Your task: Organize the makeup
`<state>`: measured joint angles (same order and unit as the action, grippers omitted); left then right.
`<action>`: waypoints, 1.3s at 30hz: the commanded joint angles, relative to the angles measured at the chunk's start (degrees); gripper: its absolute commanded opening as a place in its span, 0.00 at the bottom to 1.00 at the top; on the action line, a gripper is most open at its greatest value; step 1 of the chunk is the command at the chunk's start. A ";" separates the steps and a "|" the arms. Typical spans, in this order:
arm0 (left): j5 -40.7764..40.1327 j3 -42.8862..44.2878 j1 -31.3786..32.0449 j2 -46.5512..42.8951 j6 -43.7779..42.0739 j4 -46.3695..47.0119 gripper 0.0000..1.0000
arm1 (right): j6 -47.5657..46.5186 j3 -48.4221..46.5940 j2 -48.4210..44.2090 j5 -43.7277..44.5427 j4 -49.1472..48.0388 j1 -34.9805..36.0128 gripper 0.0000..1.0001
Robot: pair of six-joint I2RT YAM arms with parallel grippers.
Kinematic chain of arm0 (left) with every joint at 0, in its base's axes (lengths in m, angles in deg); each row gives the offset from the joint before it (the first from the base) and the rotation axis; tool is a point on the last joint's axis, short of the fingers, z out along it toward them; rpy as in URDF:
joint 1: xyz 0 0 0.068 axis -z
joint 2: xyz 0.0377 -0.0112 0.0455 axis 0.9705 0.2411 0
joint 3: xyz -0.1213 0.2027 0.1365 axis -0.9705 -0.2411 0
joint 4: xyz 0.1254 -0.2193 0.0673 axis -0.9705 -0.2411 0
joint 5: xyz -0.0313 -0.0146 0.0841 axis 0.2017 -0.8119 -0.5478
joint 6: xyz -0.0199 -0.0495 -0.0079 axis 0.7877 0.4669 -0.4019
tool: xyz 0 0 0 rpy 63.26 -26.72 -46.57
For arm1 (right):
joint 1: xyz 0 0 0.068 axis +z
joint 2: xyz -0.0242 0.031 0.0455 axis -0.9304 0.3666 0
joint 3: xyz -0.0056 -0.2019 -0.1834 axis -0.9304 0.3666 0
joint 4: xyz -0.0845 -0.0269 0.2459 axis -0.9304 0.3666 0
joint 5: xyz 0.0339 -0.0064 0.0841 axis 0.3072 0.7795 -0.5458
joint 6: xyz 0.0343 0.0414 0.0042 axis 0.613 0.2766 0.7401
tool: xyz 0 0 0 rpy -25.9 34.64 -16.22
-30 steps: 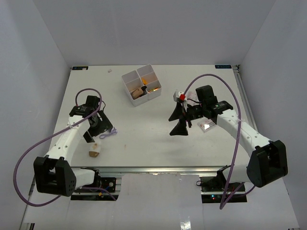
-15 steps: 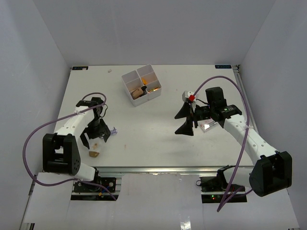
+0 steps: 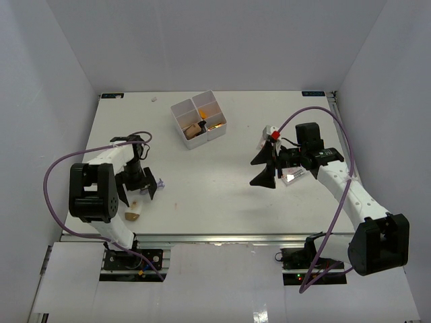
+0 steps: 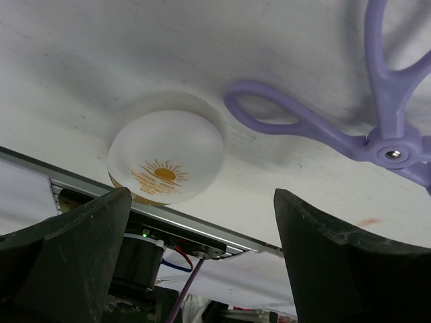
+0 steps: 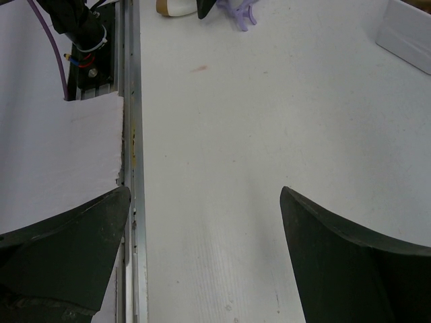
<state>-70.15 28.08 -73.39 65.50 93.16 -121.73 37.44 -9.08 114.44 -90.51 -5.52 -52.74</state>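
Jaws spread wide on both sides
Left gripper (image 4: 202, 195) over tube (image 4: 166, 156), loop (image 4: 303, 124) just beside; right gripper (image 3: 262, 168) over table (image 3: 215, 175), away from box (image 3: 176, 116).

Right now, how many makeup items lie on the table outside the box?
4: a tube at the front-left edge, a purple loop beside it, a clear packet by the right arm, a pinkish packet behind the right gripper. Arms may hide more.

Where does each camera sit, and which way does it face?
Top: above and behind, looking down on table, box, left arm and right arm.
Left wrist: looks down past the open left gripper at tube and purple loop.
Right wrist: looks across the table past the open right gripper toward the left arm.
Shared: tube and loop appear in all three.
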 commanded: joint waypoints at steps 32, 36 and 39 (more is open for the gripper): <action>11.71 -1.11 -6.96 1.38 -2.51 2.84 0.91 | -1.16 0.37 0.61 -2.32 -1.32 -0.29 0.98; 9.98 -1.50 -6.96 -0.86 -1.99 2.61 0.97 | -1.21 0.46 0.60 -2.41 -1.32 -0.29 0.98; 9.74 -2.80 -6.96 -1.76 -1.86 2.76 0.98 | -1.21 0.50 0.57 -2.19 -1.41 -0.29 0.98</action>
<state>-58.91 26.53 -80.23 67.44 90.47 -121.01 37.17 -8.69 114.97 -91.18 -5.56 -52.74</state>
